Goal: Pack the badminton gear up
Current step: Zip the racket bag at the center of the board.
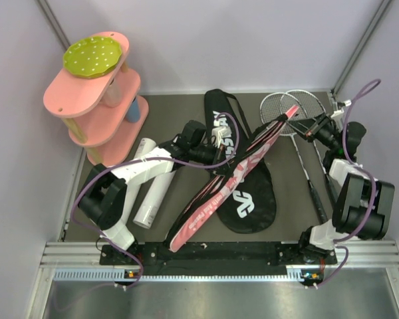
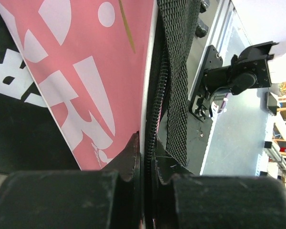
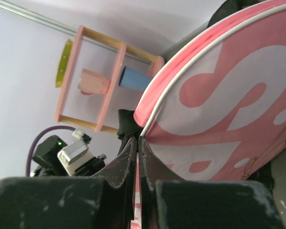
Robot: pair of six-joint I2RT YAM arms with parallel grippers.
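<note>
- Top view: by my judgement the packing had barely begun. The rackets (image 1: 284, 106) lay outside the bags (image 1: 249, 199) at the far right of the table (image 1: 179, 113), the white tubes (image 1: 153, 189) lay loose on the left, and I saw no shuttlecocks. A second, pink-sided bag was held on edge above the black one, stretched between the left gripper (image 1: 218, 143) and the right gripper (image 1: 304, 129). The left arm reached across to mid-table, and the right arm was bent up over the rackets' end.
- Left wrist view: the left gripper (image 2: 144, 143) was pinched almost together on the second bag's zip edge — pink cloth on one side, black webbing strap (image 2: 177, 71) on the other.
- Right wrist view: the right gripper (image 3: 137, 143) was clamped tight on the same bag's white-piped rim. I could not tell what lay inside the bag.
</note>
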